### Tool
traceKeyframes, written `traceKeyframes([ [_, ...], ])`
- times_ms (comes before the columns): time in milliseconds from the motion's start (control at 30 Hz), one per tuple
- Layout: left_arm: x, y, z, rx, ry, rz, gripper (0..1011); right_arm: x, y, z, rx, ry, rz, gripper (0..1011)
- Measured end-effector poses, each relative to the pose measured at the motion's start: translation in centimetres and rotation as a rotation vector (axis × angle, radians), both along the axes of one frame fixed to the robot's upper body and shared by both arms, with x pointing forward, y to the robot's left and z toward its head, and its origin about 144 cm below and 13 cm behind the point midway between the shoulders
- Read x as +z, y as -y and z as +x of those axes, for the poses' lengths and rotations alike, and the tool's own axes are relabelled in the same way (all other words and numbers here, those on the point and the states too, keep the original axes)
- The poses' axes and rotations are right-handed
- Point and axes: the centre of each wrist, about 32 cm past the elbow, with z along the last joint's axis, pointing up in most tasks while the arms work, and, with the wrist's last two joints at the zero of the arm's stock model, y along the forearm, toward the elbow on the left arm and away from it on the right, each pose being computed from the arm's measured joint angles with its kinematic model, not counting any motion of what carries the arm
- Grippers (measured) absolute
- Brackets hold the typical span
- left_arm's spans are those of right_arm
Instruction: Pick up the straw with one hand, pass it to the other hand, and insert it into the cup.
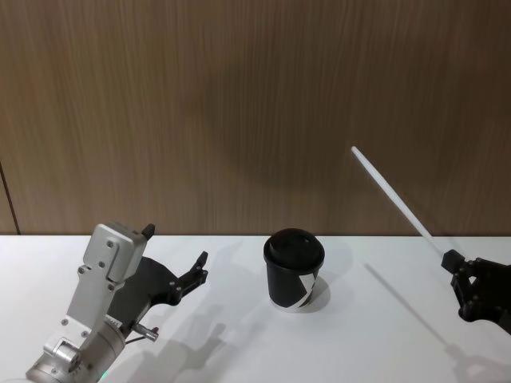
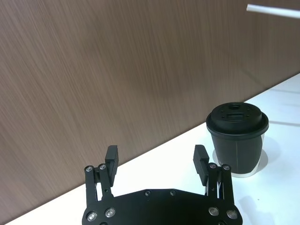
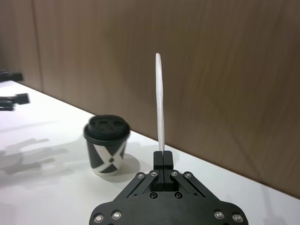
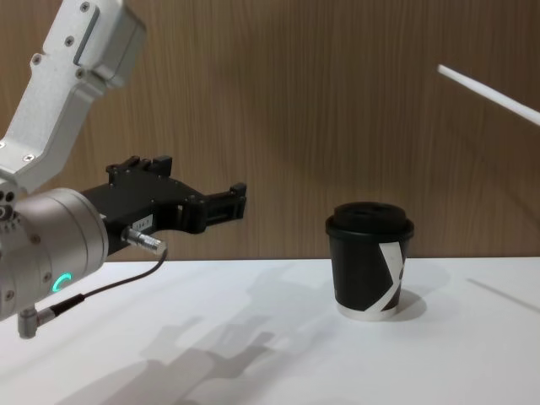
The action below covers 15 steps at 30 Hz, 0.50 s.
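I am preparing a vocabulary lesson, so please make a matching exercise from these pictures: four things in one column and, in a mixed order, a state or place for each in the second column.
Column 1
1. straw
2. cup
3. left gripper
4. right gripper

Column 2
A. open and empty
B. stands on the table, lid on
C. shut, holding something thin
D. slants up in the air, held at its lower end

Pairs: 1-D, 2-B, 3-A, 4-C
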Motion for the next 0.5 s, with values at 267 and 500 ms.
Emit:
traceKeyframes([
  [267,0.0,0.0,0.0,0.000,0.000,0.000,1003,0.9,0.3,0.3,0.123,0.019,0.019,1],
  [500,0.0,0.0,0.0,0.000,0.000,0.000,1003,1.6,0.2,0.7,0.249,0.024,0.044,1],
])
